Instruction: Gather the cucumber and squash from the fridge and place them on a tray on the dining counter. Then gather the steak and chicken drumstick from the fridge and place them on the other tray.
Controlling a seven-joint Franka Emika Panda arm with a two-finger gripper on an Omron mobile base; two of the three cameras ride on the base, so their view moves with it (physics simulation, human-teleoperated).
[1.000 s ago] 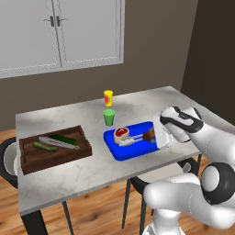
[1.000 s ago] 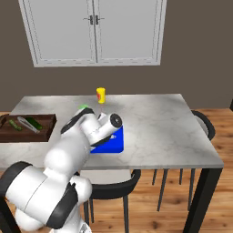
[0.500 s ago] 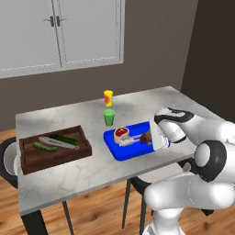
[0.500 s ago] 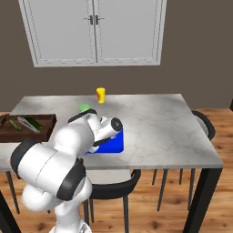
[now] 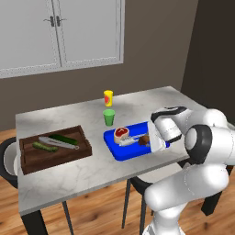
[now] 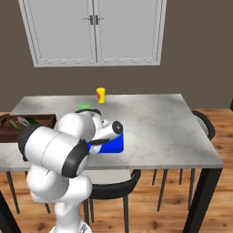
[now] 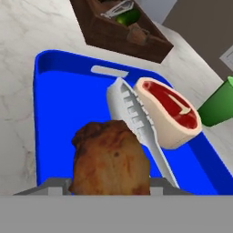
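Trays counted two: brown tray [image 5: 27,161], blue tray [image 5: 113,151] carrying one steak [image 5: 121,133], one drumstick [image 5: 144,139] lying lengthwise toward gripper [image 5: 155,141]; grip unclear.

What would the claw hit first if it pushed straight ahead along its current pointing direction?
Most likely the lumpy brown chicken drumstick, which sits directly before the claw on the bright blue plastic tray. Whether they already touch is unclear. The silver utensil and red steak lie further on.

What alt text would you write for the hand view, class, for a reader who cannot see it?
A brown chicken drumstick sits close to the camera over a blue tray, beside a silver utensil and a red steak. Beyond lie a brown wooden tray and a green cup on the marble counter.
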